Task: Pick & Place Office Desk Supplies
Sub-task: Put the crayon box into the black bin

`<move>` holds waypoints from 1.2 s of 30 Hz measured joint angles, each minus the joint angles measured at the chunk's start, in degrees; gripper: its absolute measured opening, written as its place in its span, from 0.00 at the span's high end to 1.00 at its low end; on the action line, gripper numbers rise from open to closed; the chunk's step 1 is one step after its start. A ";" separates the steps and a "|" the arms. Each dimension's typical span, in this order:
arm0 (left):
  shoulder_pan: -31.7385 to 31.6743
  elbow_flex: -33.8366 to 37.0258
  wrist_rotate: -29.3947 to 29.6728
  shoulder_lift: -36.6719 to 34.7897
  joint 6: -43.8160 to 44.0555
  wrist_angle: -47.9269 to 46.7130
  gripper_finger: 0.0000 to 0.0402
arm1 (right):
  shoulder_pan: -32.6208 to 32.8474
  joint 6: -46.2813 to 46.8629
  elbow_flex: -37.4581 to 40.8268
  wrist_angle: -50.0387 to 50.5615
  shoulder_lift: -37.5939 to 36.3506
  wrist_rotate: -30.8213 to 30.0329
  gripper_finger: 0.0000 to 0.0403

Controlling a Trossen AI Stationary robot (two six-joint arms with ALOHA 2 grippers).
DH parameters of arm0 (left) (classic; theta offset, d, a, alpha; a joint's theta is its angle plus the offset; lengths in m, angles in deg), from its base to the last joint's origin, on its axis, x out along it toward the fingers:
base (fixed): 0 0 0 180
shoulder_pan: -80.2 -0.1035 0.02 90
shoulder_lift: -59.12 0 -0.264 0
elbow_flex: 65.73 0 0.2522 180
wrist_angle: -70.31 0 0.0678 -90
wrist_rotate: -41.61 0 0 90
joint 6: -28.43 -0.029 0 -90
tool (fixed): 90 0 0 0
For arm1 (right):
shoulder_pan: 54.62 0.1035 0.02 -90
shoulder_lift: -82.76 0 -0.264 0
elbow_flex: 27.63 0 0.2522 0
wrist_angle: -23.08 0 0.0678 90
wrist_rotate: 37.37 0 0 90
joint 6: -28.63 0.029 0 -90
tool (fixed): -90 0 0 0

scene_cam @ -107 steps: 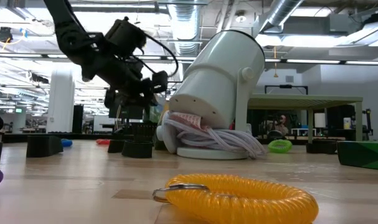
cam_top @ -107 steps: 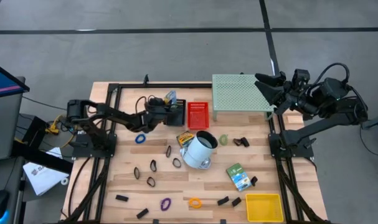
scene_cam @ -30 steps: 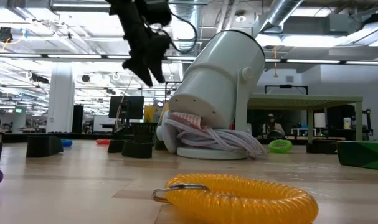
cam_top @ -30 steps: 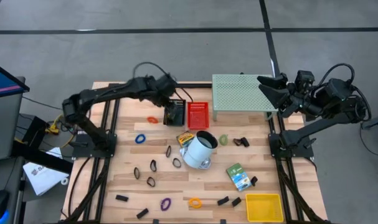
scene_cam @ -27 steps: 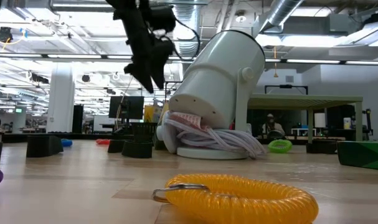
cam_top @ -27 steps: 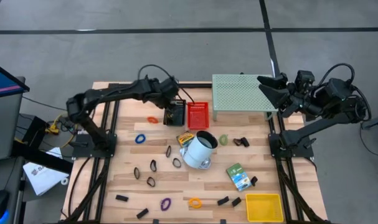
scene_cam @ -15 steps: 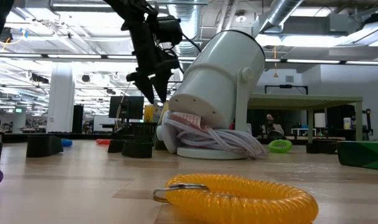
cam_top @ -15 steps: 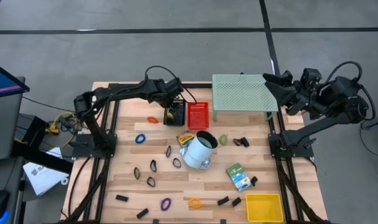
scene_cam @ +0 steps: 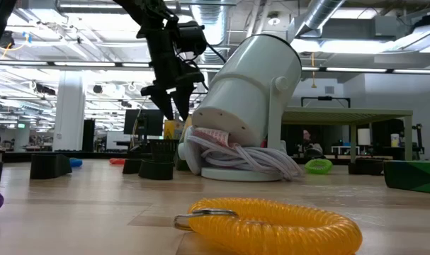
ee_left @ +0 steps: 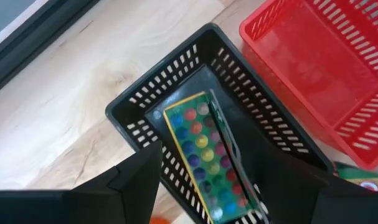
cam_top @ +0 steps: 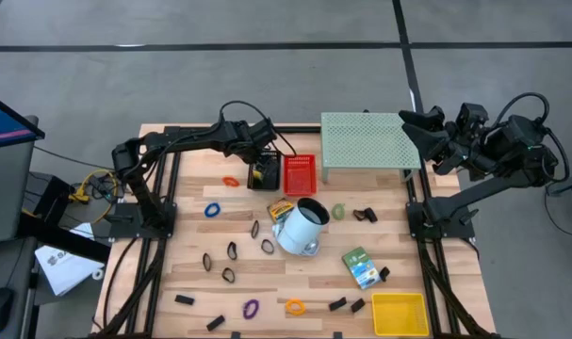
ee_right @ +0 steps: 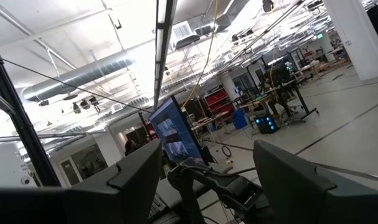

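Note:
My left gripper (cam_top: 260, 160) hangs open, pointing down, just above a black basket (ee_left: 176, 93) at the table's far middle. A yellow-edged box printed with coloured dots (ee_left: 192, 140) lies in that basket. Nothing is between the fingers. Loose supplies lie on the table: an orange ring (cam_top: 230, 181), a blue ring (cam_top: 211, 210), a purple ring (cam_top: 251, 307), black binder clips (cam_top: 229, 250) and a yellow-green crayon box (cam_top: 281, 208). My right gripper (cam_top: 410, 127) is raised at the far right, open and empty, its wrist view showing only the room.
A red basket (cam_top: 299, 173) stands right of the black one. A green perforated shelf (cam_top: 366, 139) is at the far right, a tipped white cup (cam_top: 302, 226) in the middle, a green box (cam_top: 361, 266) and a yellow tray (cam_top: 400, 314) near right. A yellow coil ring (scene_cam: 271, 223) lies near the front.
My left gripper has stayed at about the same height and place, and has turned a good way about its own axis. Its fingers have opened wider.

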 joint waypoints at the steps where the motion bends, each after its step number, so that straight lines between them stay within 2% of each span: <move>1: 0.00 0.24 -0.04 0.01 0.01 0.26 0.41 | 0.00 -0.12 0.00 0.02 -0.20 0.02 0.38; 10: -0.02 3.50 -2.46 0.07 1.07 3.91 0.47 | 0.00 -0.45 0.02 0.00 -0.29 0.02 0.38; 19: -1.74 3.53 -2.48 0.75 -1.02 5.66 0.62 | 0.00 -0.34 0.02 -0.02 -0.31 1.14 0.38; 26: -1.73 3.36 -4.13 2.75 -13.78 8.56 0.75 | 1.16 -0.31 0.02 -0.12 -0.37 1.45 0.38; 36: -1.55 2.96 -3.96 2.21 -38.64 7.57 0.70 | 3.41 -0.38 0.07 -0.44 -0.91 0.51 0.38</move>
